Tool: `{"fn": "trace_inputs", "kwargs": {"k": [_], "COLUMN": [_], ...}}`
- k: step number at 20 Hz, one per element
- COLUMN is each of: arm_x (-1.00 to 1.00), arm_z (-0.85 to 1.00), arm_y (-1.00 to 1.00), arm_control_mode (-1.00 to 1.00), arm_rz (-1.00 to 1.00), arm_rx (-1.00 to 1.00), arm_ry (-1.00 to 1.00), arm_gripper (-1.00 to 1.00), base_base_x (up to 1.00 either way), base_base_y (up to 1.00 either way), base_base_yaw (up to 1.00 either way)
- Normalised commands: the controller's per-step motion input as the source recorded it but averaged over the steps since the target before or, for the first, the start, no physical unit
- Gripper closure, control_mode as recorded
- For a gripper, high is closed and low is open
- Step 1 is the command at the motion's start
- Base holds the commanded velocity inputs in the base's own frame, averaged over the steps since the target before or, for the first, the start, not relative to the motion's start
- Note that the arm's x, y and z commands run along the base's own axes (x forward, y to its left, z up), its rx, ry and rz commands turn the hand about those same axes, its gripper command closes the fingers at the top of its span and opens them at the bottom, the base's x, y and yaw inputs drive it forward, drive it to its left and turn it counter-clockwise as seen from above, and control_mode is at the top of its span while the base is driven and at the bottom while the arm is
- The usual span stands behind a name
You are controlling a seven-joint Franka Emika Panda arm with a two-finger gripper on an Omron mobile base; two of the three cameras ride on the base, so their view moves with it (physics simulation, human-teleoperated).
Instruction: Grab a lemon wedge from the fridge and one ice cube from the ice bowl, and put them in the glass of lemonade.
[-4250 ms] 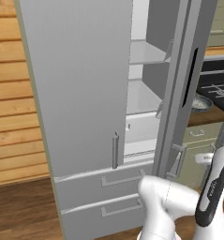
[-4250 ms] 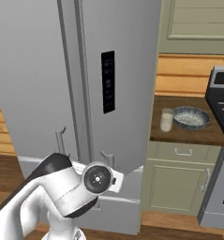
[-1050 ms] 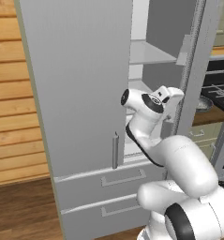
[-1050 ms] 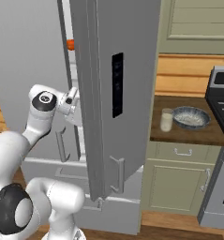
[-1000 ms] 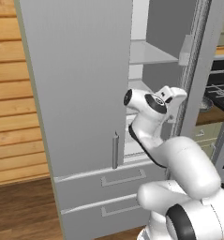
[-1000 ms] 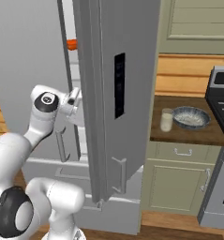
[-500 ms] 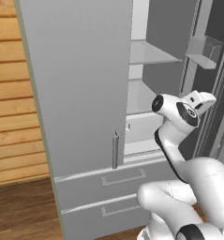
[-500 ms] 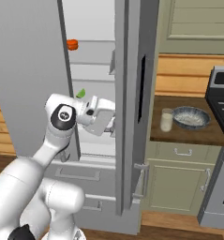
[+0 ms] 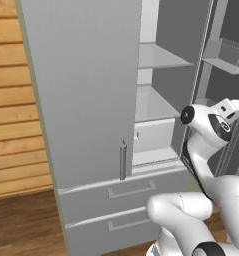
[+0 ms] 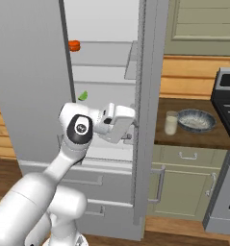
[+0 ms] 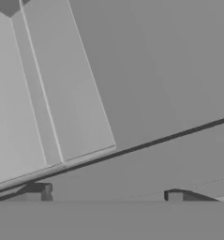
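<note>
The gripper (image 10: 132, 126) sits at mid height inside the fridge (image 9: 81, 90), just beside the inner face of the swung-open right door; in the hand view its 2 dark fingertips (image 11: 38, 192) stand wide apart with nothing between them, facing plain grey fridge panels. The left door is closed, its vertical bar handle (image 9: 123, 159) above 2 lower drawers (image 9: 126, 190). Behind the hand, on the middle shelf near the left wall, lies the lemon wedge (image 10: 83, 95), small and bright green, apart from the gripper. 1 shelf higher, against the same wall, sits a round orange-red item (image 10: 74, 45). Past the open door to the right, on the dark wooden counter (image 10: 203, 137), the glass of lemonade (image 10: 171, 123) stands upright just beside the ice bowl (image 10: 196, 120), which lies to its right. A stove (image 10: 228, 158) shows at the far right edge, with pale green cabinets (image 10: 184, 182) under the counter.
</note>
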Motion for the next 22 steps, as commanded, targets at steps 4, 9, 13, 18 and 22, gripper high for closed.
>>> {"fn": "trace_inputs", "kwargs": {"k": [4, 9, 13, 18, 22], "arm_x": [-0.13, -0.43, -0.25, -0.02, 0.11], "arm_z": [0.39, 0.70, -0.05, -0.61, -0.66], "arm_y": [0.14, 0.46, 0.94, 0.98, 0.98], "arm_control_mode": [-1.00, -1.00, -1.00, -1.00, -1.00], "arm_rz": [0.00, 0.00, 0.11, 0.25, 0.38], "arm_rx": [0.03, 0.06, 0.27, 0.51, 0.59], "arm_ry": [-0.06, -0.12, -0.20, -0.18, -0.04], "arm_gripper": [-1.00, -1.00, -1.00, -1.00, -1.00], "base_base_x": [0.00, 0.00, 0.00, 0.00, 0.00], "base_base_y": [0.00, 0.00, 0.00, 0.00, 0.00], "base_base_yaw": [0.00, 0.00, 0.00, 0.00, 0.00]}}
